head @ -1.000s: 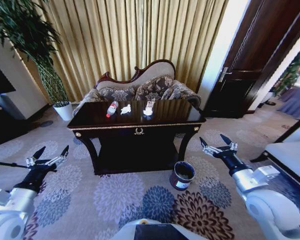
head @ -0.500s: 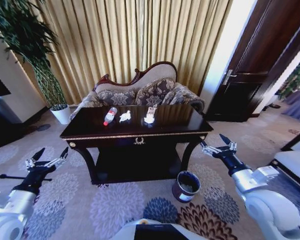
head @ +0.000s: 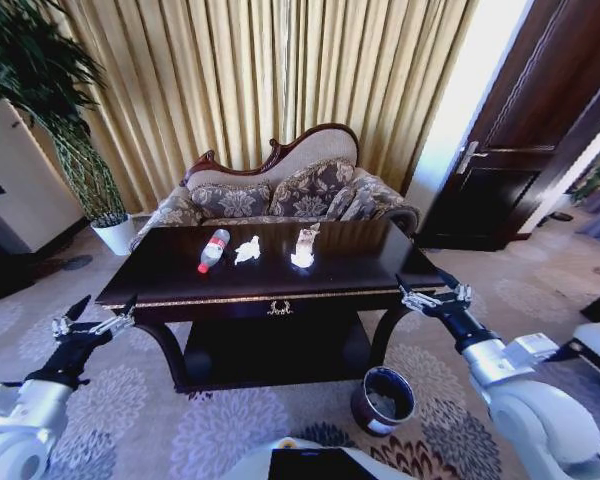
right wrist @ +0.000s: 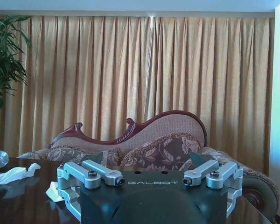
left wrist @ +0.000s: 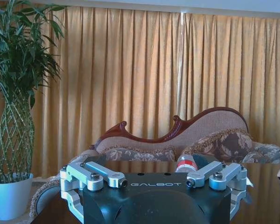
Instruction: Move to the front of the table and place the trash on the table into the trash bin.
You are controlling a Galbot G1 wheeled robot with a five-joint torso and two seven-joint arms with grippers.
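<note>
I face the large dark glossy wooden table [head: 180,272]; on its top lie a clear plastic bottle with red cap [head: 212,250], a crumpled white tissue [head: 247,249] and a pale wrapper packet [head: 304,246]. My left gripper [head: 92,310] and right gripper [head: 432,287] hover at its front corners, fingers spread wide. The small dark round trash bin [head: 384,399] stands on the carpet by the table's right leg.

Open floor is seen on both sides of the table [head: 180,285]. The table's near half is bare. The trash bin [head: 384,399] is set by its right front leg. A sofa [head: 280,190] is pressed close behind.
</note>
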